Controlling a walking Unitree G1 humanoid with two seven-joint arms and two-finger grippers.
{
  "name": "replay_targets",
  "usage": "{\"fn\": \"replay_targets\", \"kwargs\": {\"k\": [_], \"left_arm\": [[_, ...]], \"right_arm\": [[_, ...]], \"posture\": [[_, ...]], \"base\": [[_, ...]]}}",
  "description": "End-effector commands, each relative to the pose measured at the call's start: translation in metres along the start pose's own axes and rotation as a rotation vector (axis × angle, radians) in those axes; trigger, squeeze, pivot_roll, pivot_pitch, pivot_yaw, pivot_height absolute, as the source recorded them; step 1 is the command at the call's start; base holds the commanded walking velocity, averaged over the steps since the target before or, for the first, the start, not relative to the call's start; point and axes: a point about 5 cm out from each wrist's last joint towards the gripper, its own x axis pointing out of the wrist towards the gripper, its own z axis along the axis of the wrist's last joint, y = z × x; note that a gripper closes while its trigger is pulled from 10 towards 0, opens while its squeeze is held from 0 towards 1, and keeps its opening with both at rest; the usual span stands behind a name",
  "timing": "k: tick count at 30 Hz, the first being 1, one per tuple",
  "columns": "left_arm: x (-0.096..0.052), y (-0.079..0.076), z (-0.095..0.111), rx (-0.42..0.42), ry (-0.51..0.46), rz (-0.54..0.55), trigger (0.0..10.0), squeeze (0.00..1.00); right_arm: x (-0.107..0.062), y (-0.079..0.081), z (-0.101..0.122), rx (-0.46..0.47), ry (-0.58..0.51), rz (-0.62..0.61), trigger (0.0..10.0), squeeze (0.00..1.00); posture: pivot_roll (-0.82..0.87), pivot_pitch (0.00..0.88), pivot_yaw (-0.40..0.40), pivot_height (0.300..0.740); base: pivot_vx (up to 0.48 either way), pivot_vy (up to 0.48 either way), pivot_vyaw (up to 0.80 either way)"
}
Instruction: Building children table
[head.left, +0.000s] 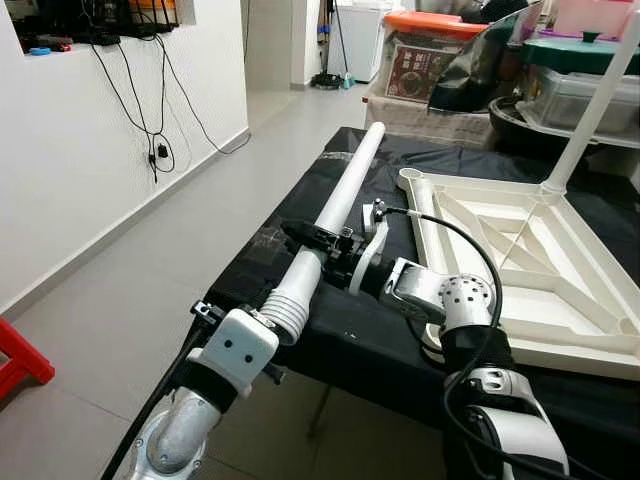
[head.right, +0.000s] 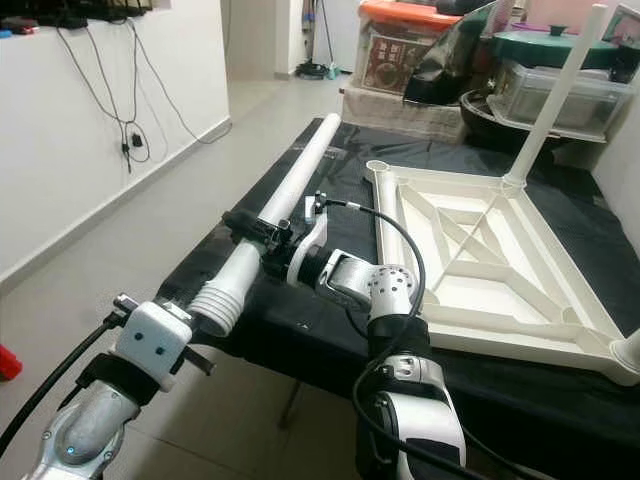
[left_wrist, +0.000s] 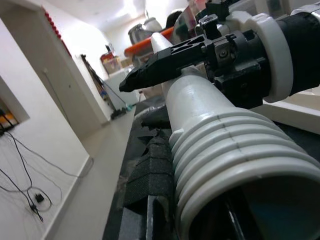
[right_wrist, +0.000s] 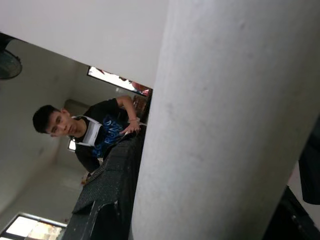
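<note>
My right gripper (head.left: 322, 240) is clamped round the white table leg (head.left: 335, 205), held above the black table's (head.left: 250, 270) left edge beside the upturned tabletop (head.left: 520, 270). Left gripper (left_wrist: 150, 200): grip unclear. Keep leg level, threaded end (ribbed) toward a corner socket. R wrist view adds a person (right_wrist: 95, 132).

my head views are bright and sharp, evenly lit; my wrist views blur up close, with ceiling glare at upper centre.
</note>
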Motion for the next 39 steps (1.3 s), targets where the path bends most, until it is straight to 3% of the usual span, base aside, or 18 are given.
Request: {"fn": "replay_targets", "kwargs": {"k": [1,2,4,5,14,15,21,28,30,32,33,34,35,36,37,38,39], "left_arm": [[0.003,-0.036,0.007,-0.092,-0.023,-0.199,10.0,0.00],[0.003,-0.034,0.004,-0.098,-0.015,-0.180,10.0,0.64],[0.003,-0.032,0.003,-0.102,-0.009,-0.167,10.0,0.64],[0.003,-0.029,0.001,-0.097,0.002,-0.150,10.0,1.00],[0.005,-0.014,-0.009,-0.049,0.048,-0.049,10.0,1.00],[0.004,-0.008,-0.013,-0.048,0.067,-0.014,10.0,0.00],[-0.004,0.008,-0.026,-0.047,0.130,0.079,10.0,0.00],[-0.006,0.009,-0.030,-0.046,0.151,0.100,10.0,0.00],[-0.005,0.010,-0.029,-0.050,0.150,0.122,10.0,0.00],[-0.003,0.014,-0.027,-0.065,0.145,0.180,10.0,0.00],[-0.003,0.017,-0.028,-0.071,0.153,0.213,10.0,0.00],[-0.003,0.017,-0.028,-0.071,0.153,0.213,10.0,0.00],[-0.002,0.019,-0.028,-0.075,0.160,0.232,10.0,0.00],[-0.001,0.023,-0.028,-0.090,0.160,0.267,10.0,0.00],[0.000,0.026,-0.028,-0.101,0.159,0.295,10.0,0.00],[0.001,0.029,-0.028,-0.115,0.154,0.317,10.0,0.00],[0.001,0.029,-0.028,-0.115,0.154,0.317,10.0,0.00]], "right_arm": [[0.020,0.022,-0.003,-0.056,0.051,0.064,0.0,0.00],[0.020,0.022,-0.002,-0.057,0.045,0.065,0.0,0.00],[0.019,0.022,-0.001,-0.056,0.042,0.065,0.0,0.00],[0.019,0.024,0.005,-0.059,0.020,0.067,0.0,0.00],[0.017,0.028,0.024,-0.063,-0.075,0.077,0.0,0.00],[0.015,0.028,0.031,-0.058,-0.117,0.075,0.0,0.00],[-0.002,0.027,0.057,-0.009,-0.285,0.078,0.0,0.00],[-0.013,0.027,0.076,0.014,-0.429,0.063,0.0,0.00],[-0.016,0.027,0.083,-0.026,-0.486,0.027,0.0,0.00],[-0.022,0.032,0.095,-0.214,-0.588,-0.073,0.0,0.00],[-0.025,0.036,0.098,-0.376,-0.637,-0.165,0.0,0.00],[-0.025,0.036,0.098,-0.376,-0.637,-0.165,0.0,0.00],[-0.026,0.039,0.099,-0.482,-0.663,-0.216,0.0,0.00],[-0.029,0.044,0.100,-0.697,-0.707,-0.310,0.0,0.00],[-0.029,0.049,0.097,-0.829,-0.728,-0.360,0.0,0.00],[-0.029,0.053,0.094,-0.924,-0.742,-0.392,0.0,0.00],[-0.029,0.053,0.094,-0.924,-0.742,-0.392,0.0,0.00]], "posture": [[0.10,0.000,-0.079,0.740],[0.10,0.000,-0.078,0.740],[0.10,0.000,-0.078,0.740],[0.10,0.000,-0.080,0.740],[0.10,0.000,-0.077,0.740],[0.11,0.000,-0.083,0.740],[0.11,0.000,-0.080,0.740],[0.11,0.000,-0.082,0.740],[0.11,0.000,-0.083,0.740],[0.12,0.000,-0.084,0.740],[0.12,0.000,-0.086,0.740],[0.12,0.000,-0.086,0.740],[0.12,0.000,-0.086,0.740],[0.11,0.000,-0.079,0.740],[0.11,0.000,-0.077,0.740],[0.11,0.000,-0.077,0.740],[0.11,0.000,-0.077,0.740]], "base": [[0.000,0.000,0.00],[0.000,0.000,0.00],[0.000,0.000,0.00],[0.000,0.000,0.00],[0.000,0.000,0.00],[0.000,0.000,0.00],[0.000,0.000,0.00],[0.000,0.000,0.00],[0.000,0.000,0.00],[0.000,0.000,0.00],[0.000,0.000,0.00],[0.000,0.000,0.00],[0.000,0.000,0.00],[0.000,0.000,0.00],[0.000,0.000,0.00],[0.000,0.000,0.00],[0.000,0.000,0.00]]}}
